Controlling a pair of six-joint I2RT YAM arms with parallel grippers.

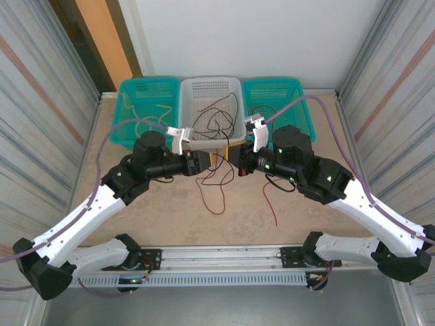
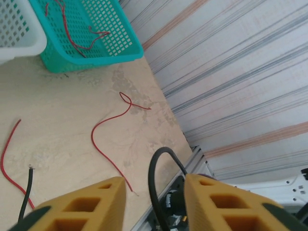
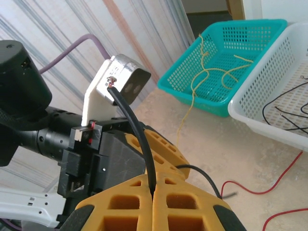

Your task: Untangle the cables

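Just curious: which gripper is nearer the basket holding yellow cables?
Left. The left gripper sits off the teal basket's near right corner; the right gripper is farther right.

Robot lab cell, no question. Striped walls point(image 1: 41, 88) box in a beige counter point(image 1: 170, 227), and the left arm point(image 1: 88, 210) and right arm point(image 1: 363, 207) are bolted to an aluminium rail point(image 1: 224, 255) at its near edge. Across the back sit a teal basket point(image 1: 146, 81), a white basket point(image 1: 211, 80) and a second teal basket point(image 1: 272, 81), lined up neatly with loose cables point(image 1: 215, 122) inside.
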